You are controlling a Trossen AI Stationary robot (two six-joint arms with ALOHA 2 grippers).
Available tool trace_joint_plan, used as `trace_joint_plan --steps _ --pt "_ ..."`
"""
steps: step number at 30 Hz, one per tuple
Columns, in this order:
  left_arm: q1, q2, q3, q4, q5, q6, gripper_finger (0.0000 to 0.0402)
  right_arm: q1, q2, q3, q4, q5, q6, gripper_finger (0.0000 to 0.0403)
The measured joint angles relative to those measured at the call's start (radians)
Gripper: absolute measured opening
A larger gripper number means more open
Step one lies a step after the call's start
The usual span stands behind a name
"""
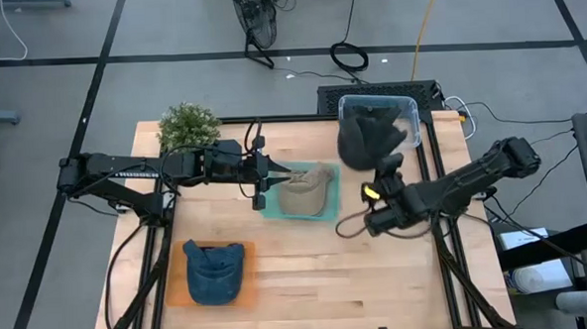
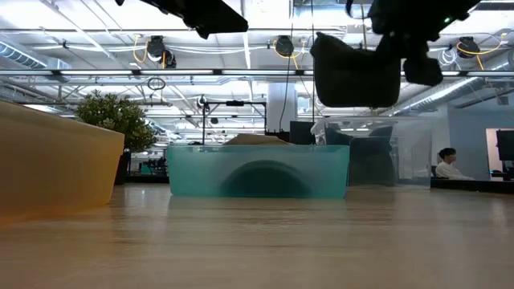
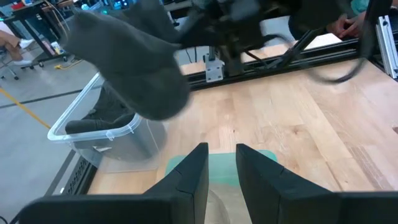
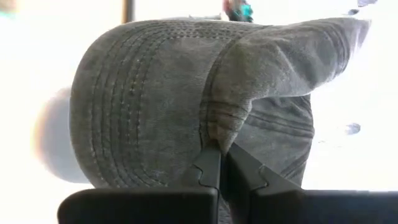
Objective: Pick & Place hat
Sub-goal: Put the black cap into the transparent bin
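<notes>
Blue cap on orange tray, tan cap in teal tray

A dark hat hangs from an arm above the table. Below stands a teal tray, an orange one at left

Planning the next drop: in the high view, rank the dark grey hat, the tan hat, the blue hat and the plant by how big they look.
1. Dark grey hat, lifted by the right claw, so closer to the camera, which may exaggerate it.
2. Blue hat and tan hat: too alike to rank.
3. Plant.
</notes>
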Motion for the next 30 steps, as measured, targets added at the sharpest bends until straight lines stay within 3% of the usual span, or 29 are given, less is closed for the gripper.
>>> trace_joint_plan --steps 3,9,19,25,30 --pt "0.000 0.000 0.000 0.000 0.000 0.000 0.0093 -0.081 -0.005 -0.011 0.000 0.074 -0.042 0.0000" --pt "0.000 0.000 0.000 0.000 0.000 0.010 0.0093 -0.207 -0.049 -0.016 -0.005 0.124 -0.103 0.0000" --pt "0.019 0.000 0.000 0.011 -0.001 0.006 0.0093 -0.350 -0.090 -0.016 0.059 0.069 -0.138 0.0000" --pt "0.018 0.000 0.000 0.027 -0.001 0.007 0.0093 -0.398 -0.089 -0.024 0.257 -0.009 -0.299 0.0000" --pt "0.018 0.000 0.000 0.023 -0.001 0.007 0.0093 -0.427 -0.089 -0.105 0.580 -0.049 -0.591 0.0000"
